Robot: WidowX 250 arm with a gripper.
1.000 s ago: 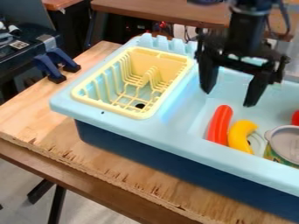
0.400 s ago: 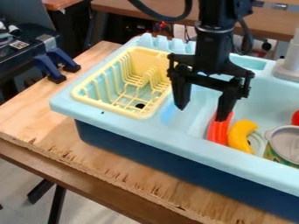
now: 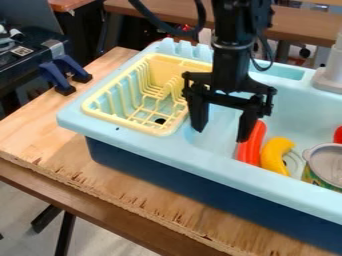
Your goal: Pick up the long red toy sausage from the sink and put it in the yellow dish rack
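Where the light-blue toy sink dips into its basin, I have the black gripper hanging from the upper edge of the camera view, its two fingers pointing down and parted widely. Nothing is held between them. Nearest to the right-hand finger in the view lies the red elongated toy, inside the basin and close to its front wall; the fingertip overlaps its upper end in my view, and I cannot tell whether the two touch. Just beside the red elongated toy, on its right, is the yellow curved toy, with part of a grey ringed disc showing next to it. Farther right I see the can, topped in grey, and behind it a red object cut off by the view's edge. To the left of the gripper, the pale-yellow dish rack is set into the sink's other section. A grey fixture stands at the rear right rim. The sink's dark-blue base rests on a plywood board, to whose far left edge two blue clamps are fitted.
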